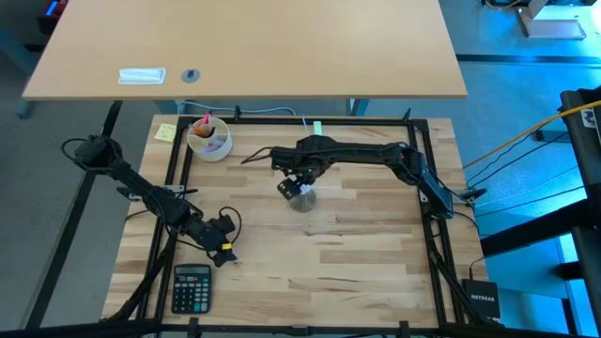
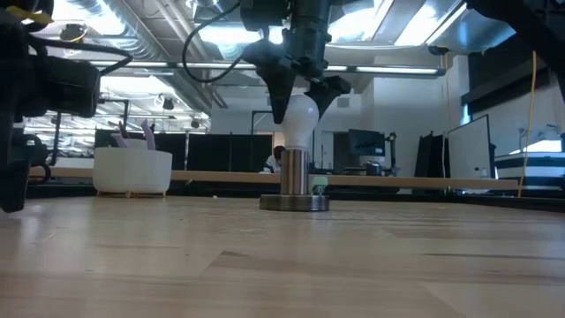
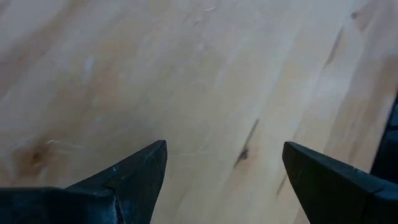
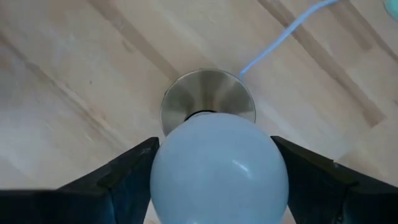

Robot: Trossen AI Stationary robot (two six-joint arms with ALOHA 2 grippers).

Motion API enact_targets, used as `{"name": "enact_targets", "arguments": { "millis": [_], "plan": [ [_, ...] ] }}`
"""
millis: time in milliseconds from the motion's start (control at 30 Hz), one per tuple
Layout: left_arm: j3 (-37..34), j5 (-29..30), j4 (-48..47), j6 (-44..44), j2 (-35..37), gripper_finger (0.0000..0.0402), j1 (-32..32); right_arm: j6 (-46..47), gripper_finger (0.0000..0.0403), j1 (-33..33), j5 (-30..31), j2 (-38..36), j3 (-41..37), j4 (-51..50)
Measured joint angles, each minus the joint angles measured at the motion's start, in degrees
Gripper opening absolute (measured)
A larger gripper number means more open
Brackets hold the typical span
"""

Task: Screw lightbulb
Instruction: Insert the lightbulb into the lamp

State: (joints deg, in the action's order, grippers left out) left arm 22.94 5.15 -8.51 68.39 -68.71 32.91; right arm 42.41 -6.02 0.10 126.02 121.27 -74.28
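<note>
The white lightbulb stands upright with its screw base in the round grey metal socket at the table's middle. The socket's flat foot rests on the wood, and its thin cord runs off toward the far edge. My right gripper comes down over the bulb and is shut on it. In the right wrist view the bulb fills the gap between the fingers, with the socket below it. My left gripper is open and empty over bare wood at the near left; the left wrist view shows this too. My right gripper pinches the lightbulb's round glass head between its two fingers, one on each side at its widest part. The fingers point down from above. The bulb stands upright, its base inside the socket, which rests on the table.
A white bowl with small items and a yellow note lie at the far left. A pale green plug block sits at the far edge. A calculator lies near the front left, close to my left gripper.
</note>
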Motion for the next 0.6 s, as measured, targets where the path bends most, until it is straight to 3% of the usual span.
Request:
{"name": "enact_targets", "arguments": {
  "millis": [133,400,600],
  "plan": [
    [0.0,0.0,-1.3,-0.4,0.0,0.031,-0.7,4.8,0.0298,0.0,0.1,0.0,0.0,1.3],
    [0.0,0.0,-1.7,-5.6,0.0,0.031,-2.3,5.3,0.0303,0.0,0.8,0.0,0.0,1.3],
    [0.0,0.0,-1.7,-5.9,0.0,0.031,-2.3,4.9,0.0351,0.0,1.8,0.0,0.0,1.3]
  ]
}}
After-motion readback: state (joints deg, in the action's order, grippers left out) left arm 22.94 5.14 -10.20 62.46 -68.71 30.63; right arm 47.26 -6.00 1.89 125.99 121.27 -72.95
